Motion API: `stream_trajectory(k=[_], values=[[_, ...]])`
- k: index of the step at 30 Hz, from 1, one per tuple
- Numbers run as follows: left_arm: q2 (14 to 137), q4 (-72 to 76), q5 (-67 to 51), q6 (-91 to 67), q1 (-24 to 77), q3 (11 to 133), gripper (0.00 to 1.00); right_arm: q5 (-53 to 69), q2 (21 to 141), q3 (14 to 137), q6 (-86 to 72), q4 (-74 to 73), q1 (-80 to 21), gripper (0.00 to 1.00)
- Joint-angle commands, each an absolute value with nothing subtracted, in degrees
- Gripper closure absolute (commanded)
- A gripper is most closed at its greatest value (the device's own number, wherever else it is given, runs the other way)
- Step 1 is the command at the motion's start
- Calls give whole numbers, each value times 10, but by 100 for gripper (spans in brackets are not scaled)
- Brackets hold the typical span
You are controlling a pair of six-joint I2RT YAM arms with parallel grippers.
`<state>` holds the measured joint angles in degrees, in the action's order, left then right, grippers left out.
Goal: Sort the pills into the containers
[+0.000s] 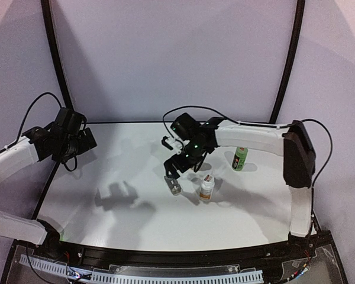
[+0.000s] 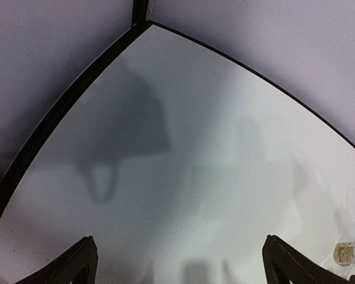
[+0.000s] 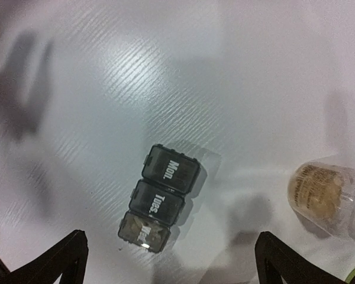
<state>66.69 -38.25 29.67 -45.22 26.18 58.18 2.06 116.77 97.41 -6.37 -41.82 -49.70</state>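
On a white counter ringed by pale walls, the right arm reaches in to the middle, and the right gripper hovers there with its fingers spread wide. The left gripper, also spread wide, hangs above the far left corner. A green bottle stands toward the right. Nearer the middle stands a clear bottle with tan contents. Just left of it, under the right gripper, lie the containers, a grey strip marked Mon., Tues., Wed.

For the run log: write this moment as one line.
left fingers open, empty | right fingers open, above containers | pill bottle upright beside containers | nothing grasped
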Motion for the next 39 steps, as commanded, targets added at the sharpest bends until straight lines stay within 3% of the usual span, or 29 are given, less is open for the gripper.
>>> stream_trajectory(k=[1,7,12,19,23,28,32,36,39], values=[[647,-411,304,-474,257,565,1,-60,1240,1059,-58,-519,-527,1],[639,-418,299,-475,254,552,1,-68,1282,1073,-73,-531,-538,3],[625,-408,309,-474,249,523,1,-81,1226,1013,-82,-471,-533,1],[584,-284,326,-435,150,429,1,-80,989,852,-93,-306,-448,1],[549,-199,396,-380,113,366,1,-97,843,714,-124,-218,-333,1],[512,59,461,-248,70,221,1,-91,692,456,-129,-11,-144,1],[535,318,429,-190,43,120,1,-118,629,276,-110,206,-36,1],[618,442,402,-153,35,93,1,-123,667,166,-60,443,-13,1],[703,540,356,-148,29,101,1,-109,758,157,-37,525,-13,1]])
